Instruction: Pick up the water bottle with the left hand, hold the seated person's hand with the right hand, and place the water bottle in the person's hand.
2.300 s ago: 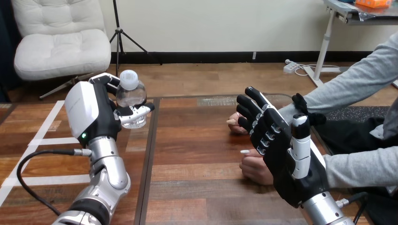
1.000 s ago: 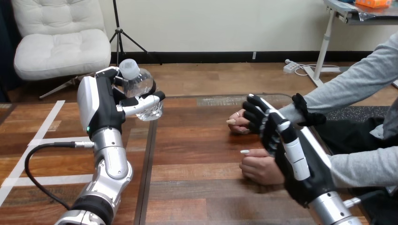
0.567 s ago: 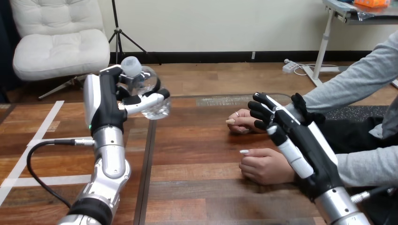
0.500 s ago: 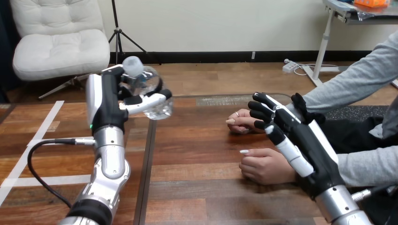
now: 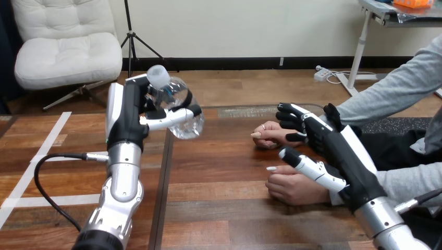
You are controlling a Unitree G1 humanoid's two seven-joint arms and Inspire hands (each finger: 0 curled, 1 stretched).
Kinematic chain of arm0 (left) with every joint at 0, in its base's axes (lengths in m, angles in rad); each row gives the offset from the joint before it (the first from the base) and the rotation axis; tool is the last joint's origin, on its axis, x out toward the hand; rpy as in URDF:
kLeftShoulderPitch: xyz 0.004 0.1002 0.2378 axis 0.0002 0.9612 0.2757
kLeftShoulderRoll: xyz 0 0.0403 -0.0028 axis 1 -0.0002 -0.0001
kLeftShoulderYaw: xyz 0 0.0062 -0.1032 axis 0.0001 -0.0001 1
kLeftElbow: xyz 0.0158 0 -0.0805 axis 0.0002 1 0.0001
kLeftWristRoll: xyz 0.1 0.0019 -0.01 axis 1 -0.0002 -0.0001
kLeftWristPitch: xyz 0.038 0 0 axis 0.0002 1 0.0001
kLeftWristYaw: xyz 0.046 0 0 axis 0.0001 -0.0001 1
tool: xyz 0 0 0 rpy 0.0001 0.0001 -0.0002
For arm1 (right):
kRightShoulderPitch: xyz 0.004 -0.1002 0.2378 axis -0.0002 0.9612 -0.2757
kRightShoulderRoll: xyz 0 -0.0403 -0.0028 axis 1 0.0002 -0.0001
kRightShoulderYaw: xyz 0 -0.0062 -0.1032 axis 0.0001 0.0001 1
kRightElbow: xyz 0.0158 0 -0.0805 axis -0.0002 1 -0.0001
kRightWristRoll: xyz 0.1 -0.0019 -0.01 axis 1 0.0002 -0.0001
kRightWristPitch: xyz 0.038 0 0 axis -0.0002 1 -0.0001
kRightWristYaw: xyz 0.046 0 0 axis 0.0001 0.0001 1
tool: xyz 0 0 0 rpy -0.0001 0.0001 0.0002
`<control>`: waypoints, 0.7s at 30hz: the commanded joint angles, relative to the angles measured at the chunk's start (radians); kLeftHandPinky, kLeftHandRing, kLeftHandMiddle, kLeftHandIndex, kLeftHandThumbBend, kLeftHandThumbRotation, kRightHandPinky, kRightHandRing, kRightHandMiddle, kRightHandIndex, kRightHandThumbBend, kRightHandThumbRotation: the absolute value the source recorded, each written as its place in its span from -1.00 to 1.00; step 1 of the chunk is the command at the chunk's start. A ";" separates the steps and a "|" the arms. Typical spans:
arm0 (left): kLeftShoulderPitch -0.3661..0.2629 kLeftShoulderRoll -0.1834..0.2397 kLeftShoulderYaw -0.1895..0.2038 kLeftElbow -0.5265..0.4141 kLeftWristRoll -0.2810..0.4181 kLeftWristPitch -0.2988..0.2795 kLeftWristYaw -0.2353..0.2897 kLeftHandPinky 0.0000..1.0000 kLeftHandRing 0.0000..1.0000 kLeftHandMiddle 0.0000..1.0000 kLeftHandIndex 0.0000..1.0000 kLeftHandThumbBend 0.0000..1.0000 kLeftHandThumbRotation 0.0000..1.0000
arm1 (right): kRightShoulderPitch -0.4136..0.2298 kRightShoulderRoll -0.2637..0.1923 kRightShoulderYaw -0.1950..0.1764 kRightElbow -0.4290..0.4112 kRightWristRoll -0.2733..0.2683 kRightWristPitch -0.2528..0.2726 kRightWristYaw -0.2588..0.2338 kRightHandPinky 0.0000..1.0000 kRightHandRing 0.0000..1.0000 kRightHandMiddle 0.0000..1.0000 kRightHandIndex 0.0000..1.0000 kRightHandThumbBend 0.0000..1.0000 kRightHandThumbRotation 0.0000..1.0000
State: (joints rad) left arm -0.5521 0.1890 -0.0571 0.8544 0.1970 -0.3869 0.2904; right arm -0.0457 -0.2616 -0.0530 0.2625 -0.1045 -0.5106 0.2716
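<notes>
The wooden table point(image 5: 219, 208) lies wide between the two arms. The left hand point(image 5: 127, 117) is lifted above the table's left part, with its fingers and thumb wrapped round the water bottle point(image 5: 180, 112). The bottle is clear of the table and leans: its cap points up and a little left, its bottom down and right, toward the person. At the right, the right hand point(image 5: 341, 156) is stretched over the person's two hands, its fingers spread and loose, closed on nothing. Its fingers reach above the wrist of the person's farther hand point(image 5: 268, 136), and its thumb lies over the person's nearer hand point(image 5: 286, 186). I cannot tell if it touches them, but no grasp is visible. Both of the person's hands rest palm down on the table, lightly curled. The bottle is well apart from them, to their left. So I judge that the left arm is already carrying the bottle across, while the right hand holds nothing.
</notes>
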 commanded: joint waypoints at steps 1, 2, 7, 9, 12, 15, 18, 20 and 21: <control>-0.006 0.013 0.023 -0.164 -0.022 0.052 -0.044 -0.38 -0.27 -0.20 -0.21 0.42 -1.00 | -0.097 -0.040 -0.008 0.027 -0.034 -0.043 -0.038 0.61 0.71 0.73 0.73 0.86 0.31; 0.001 0.016 0.023 -0.183 -0.026 0.066 -0.062 -0.38 -0.27 -0.20 -0.21 0.42 -1.00 | -0.104 -0.049 -0.008 0.031 -0.036 -0.042 -0.036 0.61 0.71 0.73 0.73 0.86 0.28; 0.029 0.020 0.023 -0.267 -0.039 0.120 -0.120 -0.41 -0.29 -0.21 -0.20 0.39 -1.00 | -0.119 -0.077 -0.007 0.035 -0.053 -0.030 -0.036 0.59 0.71 0.74 0.73 0.84 0.09; 0.041 0.021 0.023 -0.303 -0.046 0.148 -0.147 -0.43 -0.30 -0.21 -0.20 0.38 -1.00 | -0.127 -0.096 -0.005 0.036 -0.083 -0.028 -0.045 0.58 0.71 0.74 0.73 0.85 0.07; 0.057 0.024 0.023 -0.353 -0.052 0.184 -0.178 -0.45 -0.33 -0.22 -0.20 0.38 -1.00 | -0.135 -0.120 -0.001 0.035 -0.121 -0.019 -0.055 0.54 0.69 0.73 0.73 0.84 0.06; 0.072 0.027 0.022 -0.399 -0.052 0.217 -0.201 -0.49 -0.35 -0.24 -0.20 0.40 -1.00 | -0.145 -0.138 0.000 0.039 -0.144 -0.014 -0.056 0.51 0.67 0.72 0.72 0.82 0.03; 0.083 0.029 0.021 -0.430 -0.050 0.236 -0.215 -0.51 -0.38 -0.26 -0.19 0.41 -1.00 | -0.158 -0.153 0.000 0.051 -0.163 -0.017 -0.057 0.50 0.66 0.71 0.71 0.81 0.00; 0.090 0.029 0.022 -0.450 -0.049 0.244 -0.225 -0.53 -0.40 -0.27 -0.19 0.42 -1.00 | -0.166 -0.166 0.002 0.056 -0.180 -0.016 -0.060 0.49 0.65 0.71 0.70 0.80 -0.02; 0.094 0.029 0.022 -0.459 -0.049 0.247 -0.230 -0.54 -0.41 -0.28 -0.20 0.43 -1.00 | -0.169 -0.172 0.003 0.058 -0.190 -0.014 -0.061 0.48 0.65 0.71 0.70 0.81 -0.03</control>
State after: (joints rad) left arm -0.4243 0.1897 -0.0558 0.6198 0.1660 -0.1733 0.1000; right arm -0.0612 -0.3623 -0.0500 0.2996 -0.2425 -0.5160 0.2509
